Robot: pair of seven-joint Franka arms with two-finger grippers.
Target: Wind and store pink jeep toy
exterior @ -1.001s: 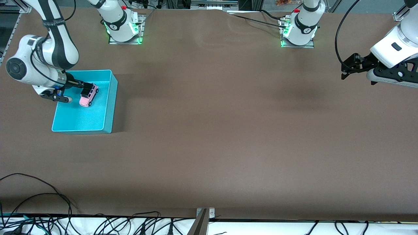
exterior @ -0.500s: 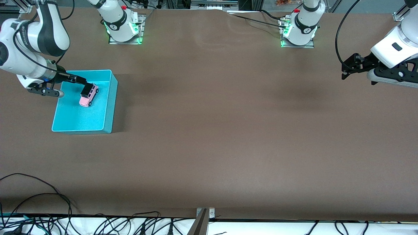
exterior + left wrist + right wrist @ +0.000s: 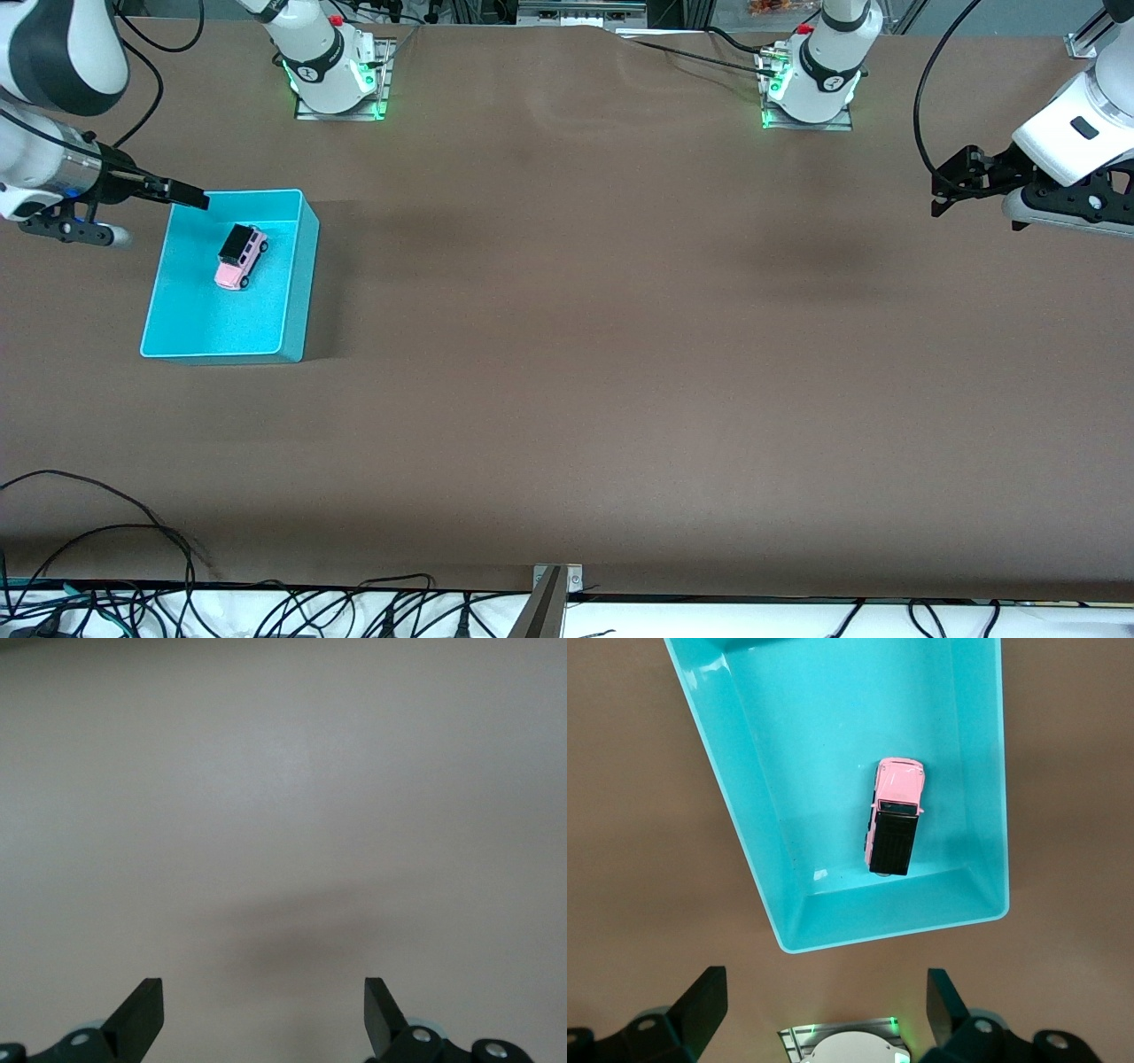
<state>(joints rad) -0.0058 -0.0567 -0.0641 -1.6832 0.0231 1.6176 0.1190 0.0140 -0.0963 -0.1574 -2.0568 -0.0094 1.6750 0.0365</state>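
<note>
The pink jeep toy [image 3: 240, 257] [image 3: 893, 819], with its black roof, stands on its wheels inside the turquoise bin [image 3: 297, 275] [image 3: 757, 828], in the half farther from the front camera. My right gripper [image 3: 193, 198] [image 3: 826, 1005] hangs open and empty over the table just outside the bin's rim, clear of the jeep. My left gripper [image 3: 937, 197] [image 3: 263, 1010] waits open and empty above bare table at the left arm's end, with nothing between its fingers.
The bin sits at the right arm's end of the brown table. The two arm bases [image 3: 332, 75] [image 3: 811, 84] stand at the table's edge farthest from the front camera. Loose cables [image 3: 97, 540] lie along the edge nearest it.
My right gripper has risen and drawn back from the jeep, out of the bin toward the right arm's end. The jeep stays where it was. The left arm has barely moved.
</note>
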